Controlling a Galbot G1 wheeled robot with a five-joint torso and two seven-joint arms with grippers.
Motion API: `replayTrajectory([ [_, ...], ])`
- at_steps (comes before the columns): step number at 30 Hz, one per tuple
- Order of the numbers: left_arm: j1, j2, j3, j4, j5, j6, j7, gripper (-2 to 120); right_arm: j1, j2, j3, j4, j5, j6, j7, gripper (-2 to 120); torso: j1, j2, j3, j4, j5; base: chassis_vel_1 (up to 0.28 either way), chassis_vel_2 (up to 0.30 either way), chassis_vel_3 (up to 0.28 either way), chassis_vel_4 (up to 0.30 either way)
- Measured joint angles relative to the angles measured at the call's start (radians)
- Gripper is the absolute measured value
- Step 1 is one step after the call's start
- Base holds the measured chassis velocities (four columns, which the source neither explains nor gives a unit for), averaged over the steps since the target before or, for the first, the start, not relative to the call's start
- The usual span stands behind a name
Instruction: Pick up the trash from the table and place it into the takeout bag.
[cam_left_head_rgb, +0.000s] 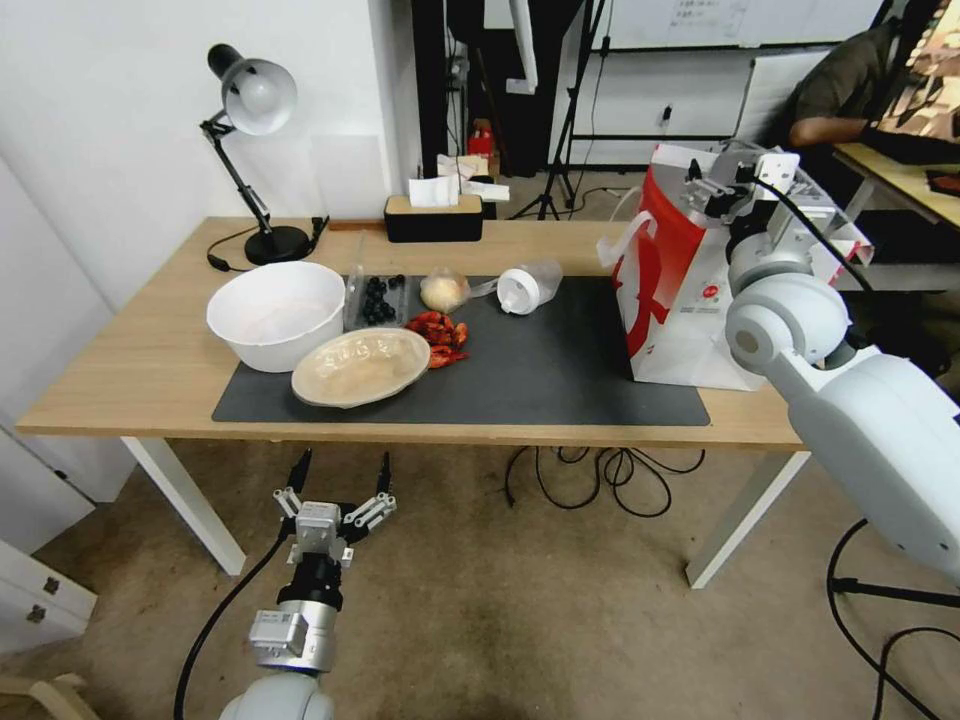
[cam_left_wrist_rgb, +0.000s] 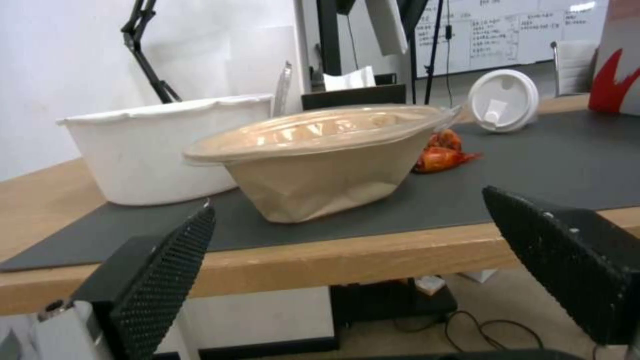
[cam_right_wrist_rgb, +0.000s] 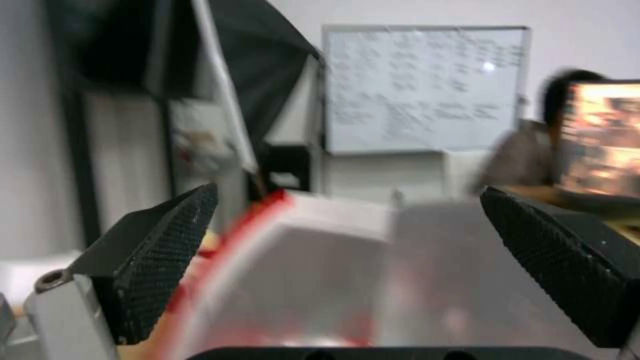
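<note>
On the table (cam_left_head_rgb: 150, 370), trash lies on the dark mat (cam_left_head_rgb: 560, 380): a shallow beige bowl (cam_left_head_rgb: 360, 367), a pile of red crawfish shells, a yellowish lump in clear wrap (cam_left_head_rgb: 444, 290) and a clear white-lidded cup (cam_left_head_rgb: 528, 287) on its side. The takeout bag (cam_left_head_rgb: 680, 290) stands at the mat's right end. My right gripper (cam_left_head_rgb: 705, 185) hovers open and empty over the bag's mouth, above its silvery lining (cam_right_wrist_rgb: 320, 280). My left gripper (cam_left_head_rgb: 344, 458) is held open in front of the table's front edge, facing the beige bowl (cam_left_wrist_rgb: 320, 155).
A large white bowl (cam_left_head_rgb: 275, 312) sits left of the beige bowl, with a clear tray of dark berries (cam_left_head_rgb: 375, 298) behind. A desk lamp (cam_left_head_rgb: 255, 150) and a black tissue box (cam_left_head_rgb: 433, 215) stand at the back. Cables (cam_left_head_rgb: 600, 480) lie on the floor under the table.
</note>
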Motion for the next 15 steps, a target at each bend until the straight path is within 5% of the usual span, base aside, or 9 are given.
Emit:
replayTrajectory([
  [6, 0.001, 0.002, -0.008, -0.003, -0.006, 0.0, -0.003, 100, -0.136, -0.015, 0.045, 0.195, 0.062, 0.209, -0.19, 100, 0.0, 0.0, 0.0, 0.0, -0.0005, 0.0, 0.0, 0.0, 0.0],
  [10, 0.0, 0.002, -0.018, -0.004, -0.02, 0.0, -0.003, 100, -0.243, -0.019, 0.046, 0.294, 0.058, 0.242, -0.255, 100, 0.0, 0.0, 0.0, 0.0003, -0.0004, 0.0, 0.0, 0.0, 0.0],
  [15, 0.002, 0.008, -0.037, -0.005, -0.034, -0.002, -0.003, 100, -0.555, 0.023, 0.081, 0.36, -0.153, 0.326, -0.36, 100, 0.0, 0.0, 0.0, -0.0003, 0.0, 0.0, 0.0, 0.0, 0.0],
])
